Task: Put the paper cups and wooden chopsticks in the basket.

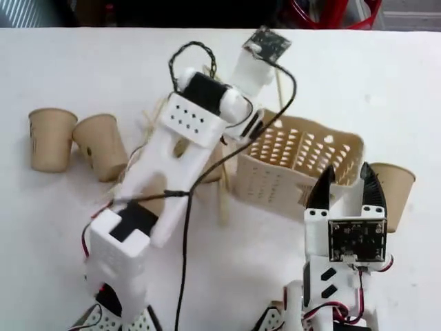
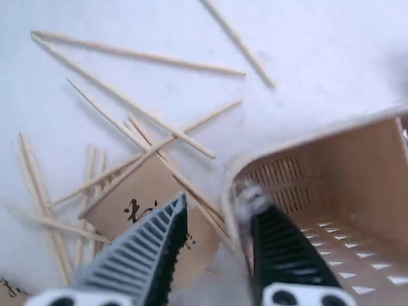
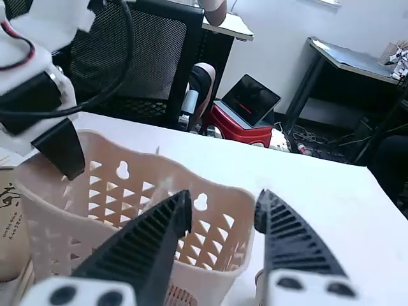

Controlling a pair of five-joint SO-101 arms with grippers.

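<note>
The pale lattice basket (image 1: 270,181) stands mid-table. My left gripper (image 1: 252,129) is open at its far left corner, astride the basket's rim (image 2: 228,191): the black finger (image 2: 274,236) is inside, the grey finger (image 2: 162,236) outside. Below the grey finger a paper cup (image 2: 137,204) lies among several scattered wooden chopsticks (image 2: 140,57). Two more cups (image 1: 52,138) (image 1: 100,146) sit at the left. Another cup (image 1: 398,185) stands just right of the basket. My right gripper (image 1: 346,185) hangs open over the basket's near right side (image 3: 127,185), nothing between its fingers.
Loose chopsticks (image 1: 222,193) lie under and beside the left arm, and one chopstick (image 1: 279,83) lies behind the basket. The left arm's black cable (image 1: 185,234) runs across the table's middle. Bare white table (image 1: 386,83) spreads to the far right.
</note>
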